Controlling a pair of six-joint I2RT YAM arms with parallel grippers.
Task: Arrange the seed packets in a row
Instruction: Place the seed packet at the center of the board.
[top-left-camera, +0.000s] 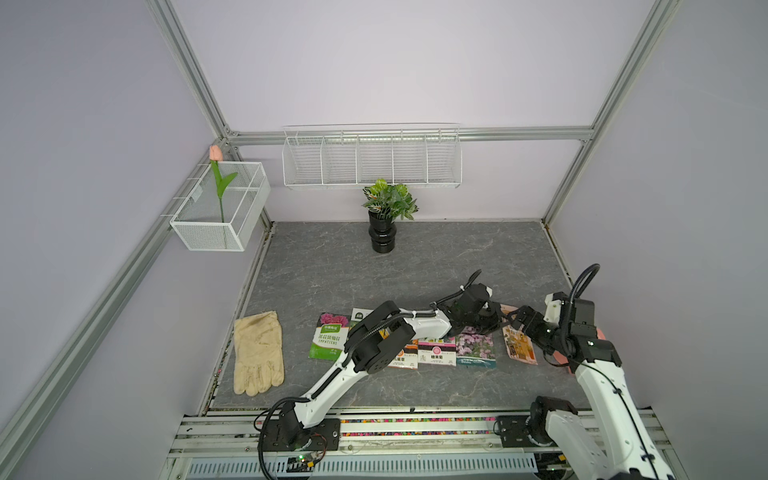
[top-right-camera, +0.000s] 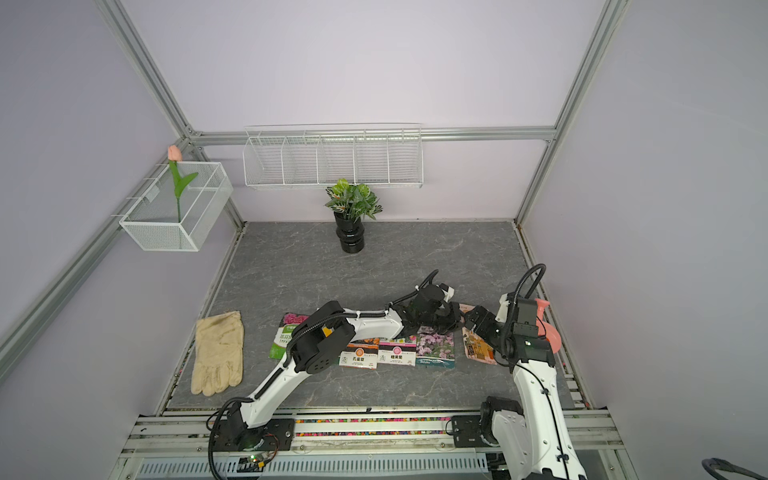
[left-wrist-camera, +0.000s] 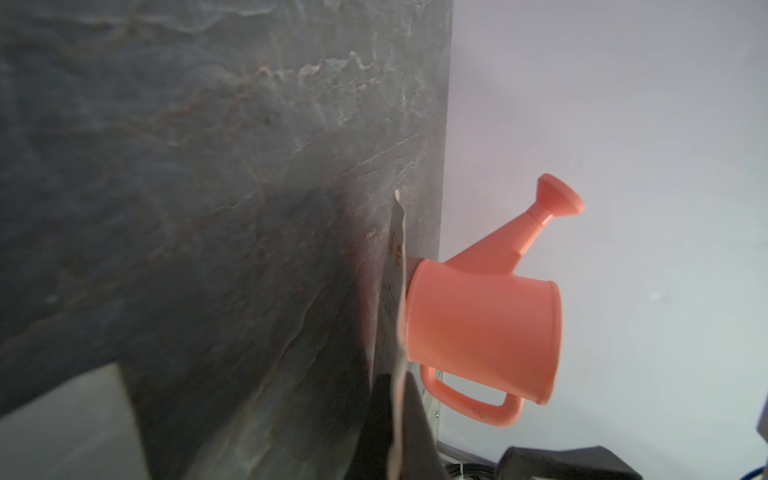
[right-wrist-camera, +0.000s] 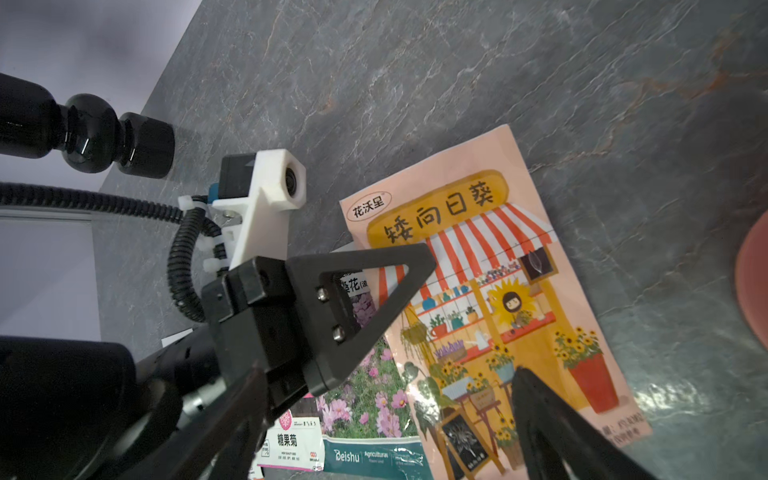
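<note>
Six seed packets lie on the worktop (top-left-camera: 415, 270), in a rough line leading away from the pink watering can (top-right-camera: 549, 334).
- Nearest the can: the shopfront packet (right-wrist-camera: 490, 299), skewed out of line.
- Next out from the can: the lilac packet (top-left-camera: 476, 348), pink packet (top-left-camera: 436, 352) and orange packet (top-left-camera: 402, 358). Their edges touch or slightly overlap.
- A fifth packet (top-left-camera: 360, 313) is mostly hidden under the left arm.
- Farthest from the can: the green packet (top-left-camera: 329, 341), lying a little tilted.

Left hand (right-wrist-camera: 419, 257): closed flat on the long edge of the shopfront packet, on the side away from the can. In the left wrist view the sheet runs out edge-on from between the fingers and is bowed.

Right hand (right-wrist-camera: 390, 374): spread wide and empty, poised over the lower printed end of the same packet.

Handling (judgement):
- The packets look thin, light and floppy, made of glossy film.
- One pinched at a single edge sags rather than staying flat.
- A packet probably slides easily on the smooth worktop and over its neighbours.
- A packet lying flat gives the fingers nothing to get under, so take it at a raised edge or corner.
- Grip on the sealed margin, not over the seeds.
- Dragging the shopfront packet may pull the lilac one along.
- There is little room on the can side.
</note>
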